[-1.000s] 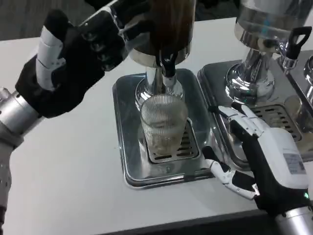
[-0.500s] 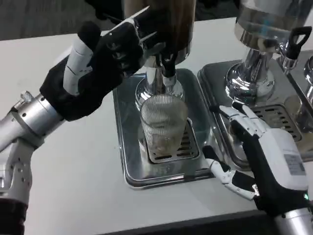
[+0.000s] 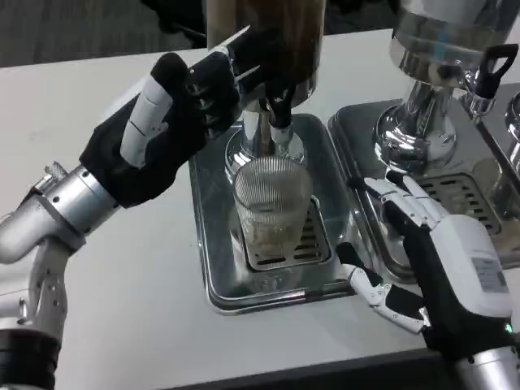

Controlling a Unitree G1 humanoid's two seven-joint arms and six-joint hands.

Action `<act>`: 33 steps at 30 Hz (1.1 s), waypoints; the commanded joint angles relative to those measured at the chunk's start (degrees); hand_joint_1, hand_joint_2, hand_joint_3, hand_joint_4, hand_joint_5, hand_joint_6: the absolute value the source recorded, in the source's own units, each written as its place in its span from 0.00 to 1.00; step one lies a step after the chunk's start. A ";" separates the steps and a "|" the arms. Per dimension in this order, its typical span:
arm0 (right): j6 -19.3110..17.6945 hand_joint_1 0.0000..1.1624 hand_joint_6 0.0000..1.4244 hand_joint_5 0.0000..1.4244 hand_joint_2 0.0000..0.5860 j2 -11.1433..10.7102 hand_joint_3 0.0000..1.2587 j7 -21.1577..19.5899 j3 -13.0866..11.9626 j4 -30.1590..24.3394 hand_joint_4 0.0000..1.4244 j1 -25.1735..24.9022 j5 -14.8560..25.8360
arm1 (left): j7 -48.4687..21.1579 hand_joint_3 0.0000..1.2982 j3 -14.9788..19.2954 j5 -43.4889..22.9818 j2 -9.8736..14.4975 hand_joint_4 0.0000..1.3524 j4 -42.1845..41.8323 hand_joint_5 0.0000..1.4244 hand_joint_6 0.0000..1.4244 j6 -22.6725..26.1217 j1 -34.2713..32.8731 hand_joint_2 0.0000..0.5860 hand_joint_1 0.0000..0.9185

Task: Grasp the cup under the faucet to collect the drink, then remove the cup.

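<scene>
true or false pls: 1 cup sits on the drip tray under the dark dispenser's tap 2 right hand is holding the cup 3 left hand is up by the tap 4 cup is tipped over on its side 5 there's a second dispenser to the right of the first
1. True. The ribbed clear cup stands on the grate of the drip tray, below the tap of the dark dispenser.
2. False. The right hand rests open beside the tray, apart from the cup.
3. True. The left hand is raised, its fingers by the tap.
4. False. The cup stands upright.
5. True. A second dispenser stands to the right on its own tray.
</scene>
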 commanded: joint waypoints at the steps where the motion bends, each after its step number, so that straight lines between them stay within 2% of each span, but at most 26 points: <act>1: -0.41 0.48 0.11 0.07 0.68 -0.09 0.19 -0.75 -0.37 -0.81 0.14 0.43 0.12 | -0.12 0.06 -0.21 1.38 -0.26 0.00 2.32 0.03 0.00 -1.66 -1.55 0.19 0.00; 17: -0.12 0.48 0.11 0.07 0.68 -0.08 0.19 -0.23 -0.57 -1.63 0.14 1.59 0.63 | -0.04 0.06 -3.53 6.55 -0.96 0.00 5.88 0.05 0.00 -7.28 -4.10 0.19 0.00; 33: -0.34 0.48 0.11 0.07 0.69 0.05 0.19 -0.12 -0.48 -1.45 0.15 1.54 1.04 | 2.79 0.05 -6.11 13.37 1.63 0.00 6.44 0.04 0.00 -14.04 -3.93 0.19 0.00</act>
